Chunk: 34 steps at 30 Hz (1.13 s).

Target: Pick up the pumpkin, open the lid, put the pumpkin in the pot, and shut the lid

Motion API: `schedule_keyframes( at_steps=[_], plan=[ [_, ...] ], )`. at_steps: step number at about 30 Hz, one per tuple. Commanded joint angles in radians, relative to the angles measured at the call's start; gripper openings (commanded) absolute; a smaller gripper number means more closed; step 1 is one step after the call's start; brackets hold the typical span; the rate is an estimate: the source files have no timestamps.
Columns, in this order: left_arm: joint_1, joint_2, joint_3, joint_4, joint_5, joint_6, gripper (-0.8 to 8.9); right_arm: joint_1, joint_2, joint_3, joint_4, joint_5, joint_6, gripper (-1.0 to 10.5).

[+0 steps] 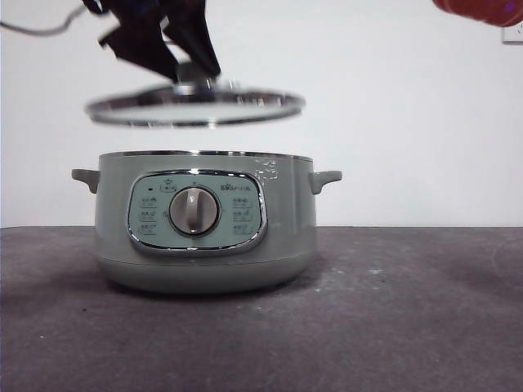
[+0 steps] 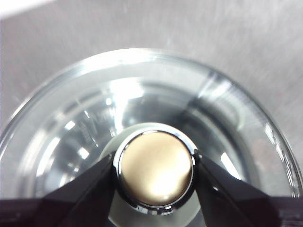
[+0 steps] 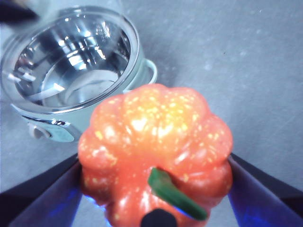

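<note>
The sage-green pot (image 1: 204,220) stands open on the table, its steel bowl (image 3: 71,56) bare inside. The glass lid (image 1: 196,106) hangs level a little above the pot's rim. My left gripper (image 1: 189,72) comes down from the top left and is shut on the lid's knob (image 2: 155,170); in its wrist view the jaws press both sides of the chrome cap, with the glass of the lid (image 2: 71,132) around it. My right gripper (image 3: 156,177) is shut on the orange pumpkin (image 3: 156,146), green stem toward the camera, high and to the right of the pot. Only the pumpkin's underside (image 1: 482,10) shows in the front view.
A dark grey table (image 1: 409,310) runs under everything, with a white wall behind. The pot's side handles (image 1: 325,177) stick out left and right. A cable (image 1: 41,31) trails from the left arm at the top left.
</note>
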<state>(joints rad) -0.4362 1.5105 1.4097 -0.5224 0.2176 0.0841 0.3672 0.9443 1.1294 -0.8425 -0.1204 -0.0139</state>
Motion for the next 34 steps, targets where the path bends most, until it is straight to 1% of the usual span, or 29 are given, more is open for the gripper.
schedule_keyframes(
  at_steps=[1,3,7,8,11,14,19,25,29,31,34],
  plan=[
    [0.001,-0.081,0.019,0.005,-0.039,-0.005,-0.12,0.008,0.039,0.0,0.031,-0.065,0.009,-0.1],
    [0.006,-0.163,0.019,-0.047,-0.05,-0.005,-0.12,0.031,0.085,0.0,0.095,-0.064,0.013,-0.1],
    [0.017,-0.349,0.018,-0.185,-0.15,-0.003,-0.12,0.124,0.229,0.006,0.235,-0.064,0.016,-0.1],
    [0.022,-0.394,0.018,-0.216,-0.163,-0.002,-0.12,0.148,0.272,0.016,0.267,-0.064,0.015,-0.1],
    [0.032,-0.495,0.019,-0.297,-0.166,-0.002,-0.12,0.2,0.398,0.08,0.326,-0.063,0.012,-0.1],
    [0.035,-0.565,0.018,-0.363,-0.182,-0.002,-0.12,0.235,0.518,0.173,0.338,-0.062,-0.002,-0.1],
    [0.035,-0.652,0.019,-0.445,-0.191,-0.006,-0.12,0.277,0.726,0.364,0.336,-0.06,-0.039,-0.1],
    [0.035,-0.713,0.018,-0.493,-0.192,-0.013,-0.12,0.306,0.962,0.577,0.337,-0.047,-0.077,-0.1],
    [0.035,-0.718,0.019,-0.512,-0.191,-0.013,-0.12,0.317,1.076,0.648,0.337,-0.003,-0.112,-0.1],
    [0.035,-0.718,0.019,-0.527,-0.191,-0.013,-0.12,0.317,1.111,0.651,0.342,0.002,-0.124,-0.1],
    [0.035,-0.717,0.019,-0.528,-0.19,-0.013,-0.12,0.317,1.148,0.651,0.337,0.036,-0.138,-0.1]
  ],
)
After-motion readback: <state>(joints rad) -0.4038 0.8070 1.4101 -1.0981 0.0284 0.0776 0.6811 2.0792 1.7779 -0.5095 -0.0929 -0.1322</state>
